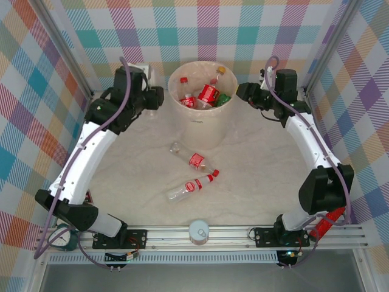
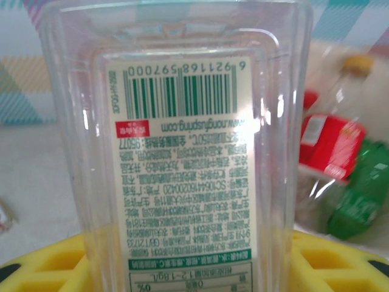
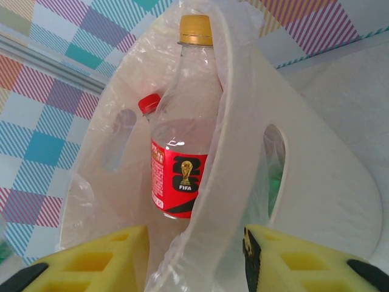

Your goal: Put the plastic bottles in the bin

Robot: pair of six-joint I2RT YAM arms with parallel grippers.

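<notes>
The left tool [image 2: 194, 264] grips a clear bottle [image 2: 182, 152]. The right tool [image 3: 196, 258] sits astride the rim of the bin [image 3: 322, 176]; whether it pinches it, one cannot tell.

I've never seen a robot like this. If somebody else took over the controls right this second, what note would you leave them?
Left gripper: closed around a clear bottle with a barcode label, just left of the bin.
Right gripper: fingers straddle the bin's wall; whether they pinch it is unclear.
Done: several bottles are in the bin, mostly red-labelled, one green.
Left: drop the held bottle in, then fetch the far bottle and the near bottle, both lying on the table.
</notes>
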